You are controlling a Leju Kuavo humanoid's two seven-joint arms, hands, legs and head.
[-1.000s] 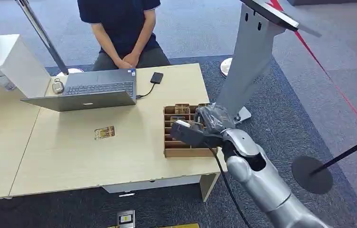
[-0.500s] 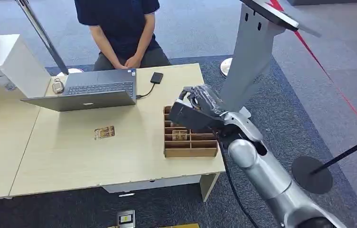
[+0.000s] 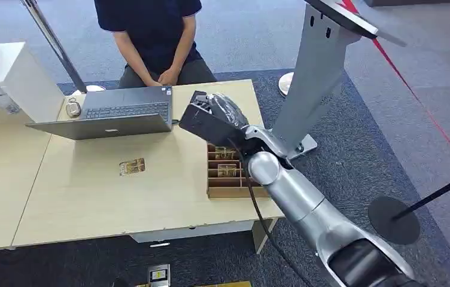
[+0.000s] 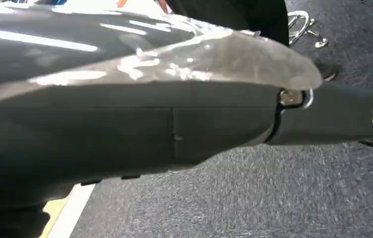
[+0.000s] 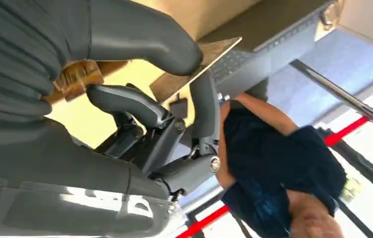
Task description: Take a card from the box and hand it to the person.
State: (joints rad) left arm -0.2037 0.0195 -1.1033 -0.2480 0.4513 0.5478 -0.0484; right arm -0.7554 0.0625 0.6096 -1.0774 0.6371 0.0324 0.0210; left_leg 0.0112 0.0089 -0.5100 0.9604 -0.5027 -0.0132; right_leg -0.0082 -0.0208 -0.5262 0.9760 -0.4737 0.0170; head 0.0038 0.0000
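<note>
Nearest, the right robot hand (image 3: 213, 116) is hanging above the bench (image 3: 91, 197), between the box (image 3: 234, 179) and the person (image 3: 151, 36). In the right wrist view its thumb (image 5: 145, 34) and a finger (image 5: 125, 101) are pinching a card (image 5: 194, 67), so I judge the picking done and the handing over left. Beyond it the person's hands (image 3: 160, 76) are resting clasped in the lap, not reaching out. The box is sitting at the bench's right edge with more cards (image 3: 225, 171) inside. The left robot hand (image 4: 125, 124) is showing too close and blurred to tell its state.
</note>
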